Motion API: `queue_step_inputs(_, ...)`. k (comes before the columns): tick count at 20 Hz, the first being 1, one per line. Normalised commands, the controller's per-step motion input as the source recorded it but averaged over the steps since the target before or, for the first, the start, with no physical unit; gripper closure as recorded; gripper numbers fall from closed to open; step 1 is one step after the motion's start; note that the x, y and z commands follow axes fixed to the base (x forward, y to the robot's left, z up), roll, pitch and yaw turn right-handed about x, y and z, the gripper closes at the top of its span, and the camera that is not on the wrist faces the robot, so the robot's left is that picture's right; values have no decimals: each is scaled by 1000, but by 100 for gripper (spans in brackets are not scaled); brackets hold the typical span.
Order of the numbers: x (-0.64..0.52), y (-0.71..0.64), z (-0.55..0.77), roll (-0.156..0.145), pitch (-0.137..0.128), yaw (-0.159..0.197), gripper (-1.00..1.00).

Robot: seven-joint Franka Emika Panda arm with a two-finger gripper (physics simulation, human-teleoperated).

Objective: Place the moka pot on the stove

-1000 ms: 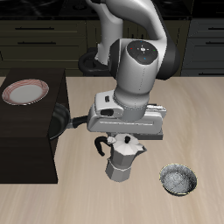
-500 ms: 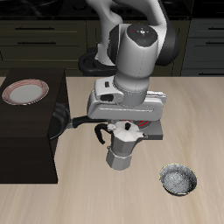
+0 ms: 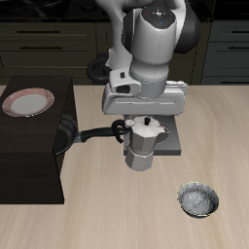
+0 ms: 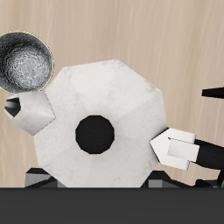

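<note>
From the front and above, one moka pot (image 3: 144, 144) hangs under the robot's wrist, its base over the front edge of the one stove (image 3: 167, 142), a flat grey plate that shows only partly behind the pot and the arm. Whether the pot's base touches the stove or the surface (image 3: 117, 214) cannot be told from this view. One black frying pan (image 3: 70, 134) lies beside the pot, its handle pointing toward the pot. One small round metal bowl (image 3: 198, 199) sits nearer the front edge of the surface, apart from the pot. One plate (image 3: 27, 101) with a red rim rests on the dark counter at the side. The claw (image 3: 144, 121) itself is mostly hidden by the wrist housing here. Seen from the wrist, the pot's octagonal lid (image 4: 103, 122) with its one dark knob (image 4: 94, 133) fills the middle, and the claw (image 4: 103, 131) has its two fingers (image 4: 175, 149) pressed against opposite sides of the pot, closed on it. The bowl (image 4: 24, 61) shows beside the pot on the wood, and a strip of the stove (image 4: 52, 179) peeks out under the pot's edge.
</note>
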Motion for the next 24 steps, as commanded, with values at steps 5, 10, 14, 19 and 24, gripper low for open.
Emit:
queue_step_inputs(5, -290, 79, 139, 40, -16, 10, 100)
queue_step_inputs(10, -310, 107, 43, 40, -1, 14, 100)
queue_step_inputs(14, -356, 110, -49, 33, 10, 12, 100)
queue_step_inputs(19, -325, 27, -96, 18, 19, 6, 100)
queue_step_inputs(24, -385, 82, -11, 31, 8, 17, 100)
